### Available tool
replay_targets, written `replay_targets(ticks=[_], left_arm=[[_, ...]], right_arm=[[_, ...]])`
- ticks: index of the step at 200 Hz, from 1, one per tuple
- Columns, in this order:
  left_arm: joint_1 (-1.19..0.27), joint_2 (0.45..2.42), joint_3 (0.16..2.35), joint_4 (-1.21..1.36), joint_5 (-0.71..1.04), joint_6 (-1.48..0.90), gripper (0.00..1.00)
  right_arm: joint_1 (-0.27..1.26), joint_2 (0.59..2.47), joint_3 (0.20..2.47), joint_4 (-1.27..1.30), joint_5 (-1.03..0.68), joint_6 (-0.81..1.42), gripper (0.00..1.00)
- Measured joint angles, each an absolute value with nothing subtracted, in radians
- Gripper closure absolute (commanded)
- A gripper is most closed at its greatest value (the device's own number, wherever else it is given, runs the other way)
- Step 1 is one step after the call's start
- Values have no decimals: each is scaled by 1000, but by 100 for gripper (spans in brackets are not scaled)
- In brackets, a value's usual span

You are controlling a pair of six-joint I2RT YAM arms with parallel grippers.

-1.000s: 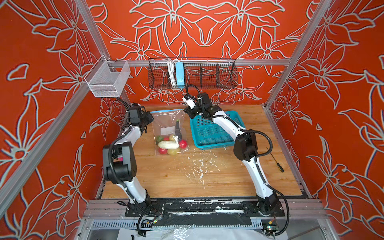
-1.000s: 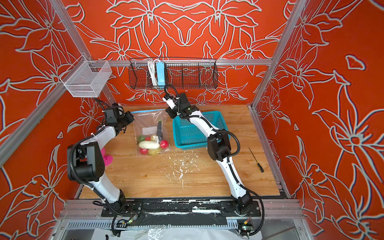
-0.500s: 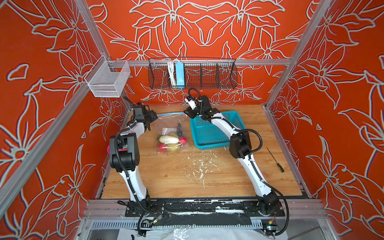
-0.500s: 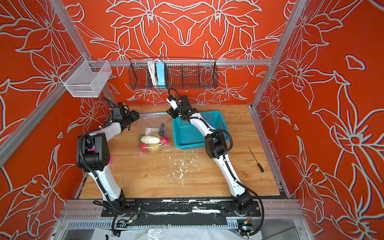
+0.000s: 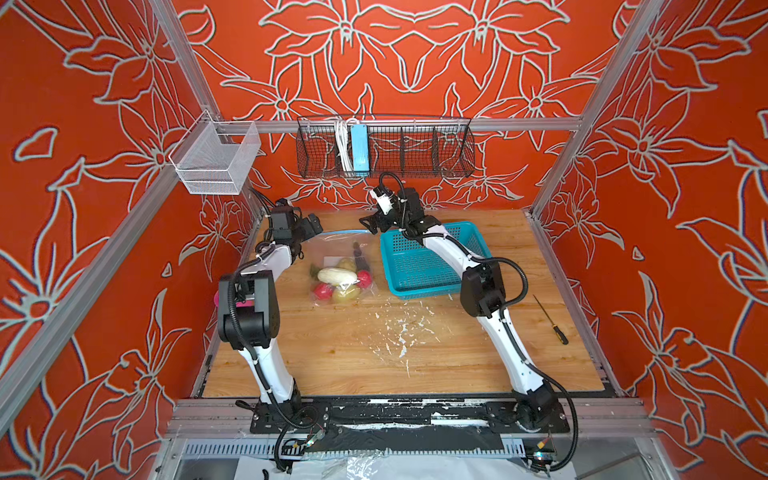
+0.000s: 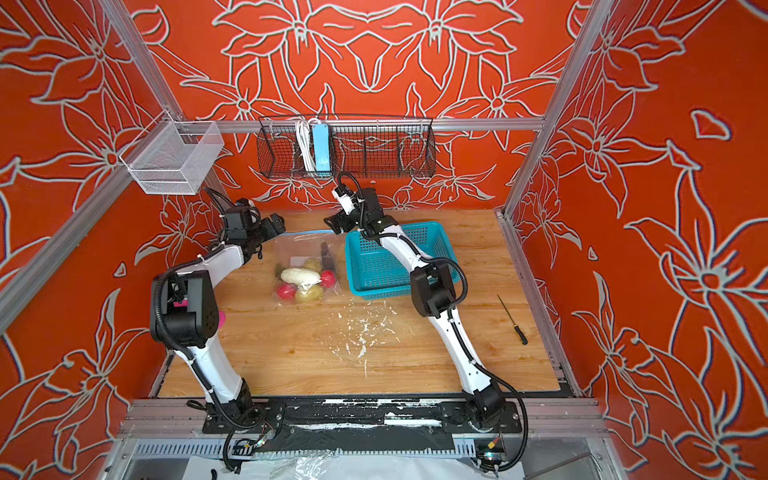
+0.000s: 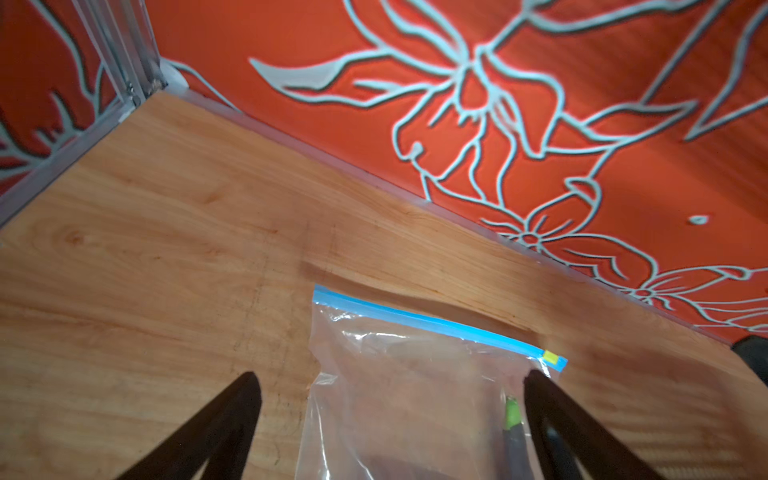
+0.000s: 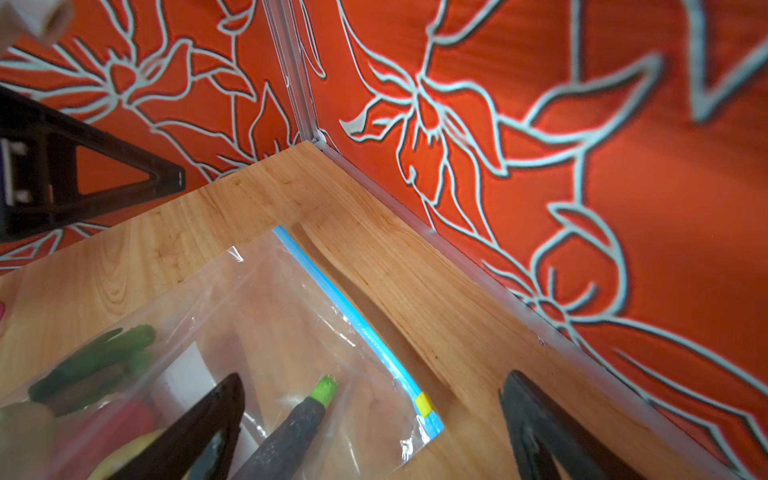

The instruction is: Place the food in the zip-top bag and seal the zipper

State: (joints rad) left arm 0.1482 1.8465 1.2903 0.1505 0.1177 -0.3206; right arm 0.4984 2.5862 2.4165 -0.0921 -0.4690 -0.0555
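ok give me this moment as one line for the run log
food: inside zip-top bag | zipper: looks closed | left gripper: open, near its plain end | right gripper: open, over its yellow end

We see a wooden table, on it the filled zip-top bag, teal basket just beside, white flecks, a screwdriver well apart

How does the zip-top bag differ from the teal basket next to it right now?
The zip-top bag is clear and crinkled; the teal basket is rigid mesh. The bag holds the food; the basket looks empty where visible. The bag lies flat; the basket has raised walls. Both sit side by side on the wooden table.
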Motion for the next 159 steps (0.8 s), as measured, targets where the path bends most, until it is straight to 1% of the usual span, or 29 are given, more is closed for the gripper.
replay_targets(ticks=[24,58,90,134,159], left_arm=[[144,1794,1239,173,122,-318,3],[131,1753,1191,189,140,-323,3],[121,1705,1132,197,160,-342,2],[93,1605,1075,167,151,-338,3],[83,1553,1041,150,142,-338,3]], right_arm=[[498,2489,2311,-91,-454,-54,2],[498,2274,2084,-59,-409,-65,2],[498,2105,1918,-23,-356,-78,2],[498,1953,1687,7,-282,-74,2],[498,1887,1552,14,-207,-61,2]])
